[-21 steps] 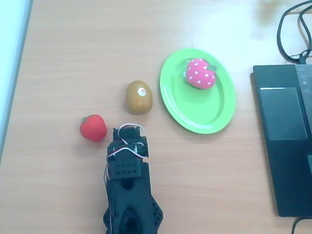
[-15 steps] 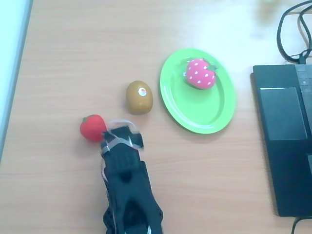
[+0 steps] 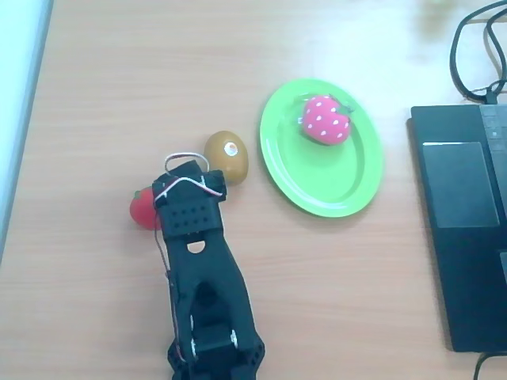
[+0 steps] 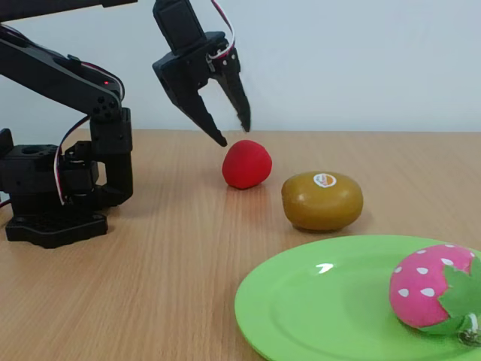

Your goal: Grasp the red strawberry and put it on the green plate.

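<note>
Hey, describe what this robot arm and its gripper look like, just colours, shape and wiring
The arm is matte black plastic with boxy servo blocks on a black base. Its gripper has two tapering, pointed black fingers. Thin red, white and black wires loop over the wrist, and a small red light glows on the upper link. In the overhead view, the wrist block shows a grid of small holes.

We take this for an office or lab desk: a light wood-grain tabletop [image 3: 119, 95] against a plain pale wall [image 4: 361, 60], with a dark laptop [image 3: 463, 229] lying at its right edge in the overhead view and black cables [image 3: 475, 47] looping just beyond the laptop.
</note>
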You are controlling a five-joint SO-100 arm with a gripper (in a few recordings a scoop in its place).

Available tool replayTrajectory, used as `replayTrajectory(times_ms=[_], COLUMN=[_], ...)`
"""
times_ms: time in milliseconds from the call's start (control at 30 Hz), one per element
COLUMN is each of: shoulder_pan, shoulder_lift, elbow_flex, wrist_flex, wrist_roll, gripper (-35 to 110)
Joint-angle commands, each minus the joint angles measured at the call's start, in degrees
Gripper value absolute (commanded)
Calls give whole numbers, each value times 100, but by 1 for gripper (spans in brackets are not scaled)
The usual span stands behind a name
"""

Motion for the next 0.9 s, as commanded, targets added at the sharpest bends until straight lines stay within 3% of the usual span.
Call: replayTrajectory(times_ms=[0, 367, 867], shoulder_pan=[9, -79, -1107], shoulder_lift=[0, -272, -1802], elbow_flex=[-53, 97, 1336], wrist_flex=[132, -281, -2584], wrist_roll=[-633, -835, -1046], gripper=[47, 50, 46])
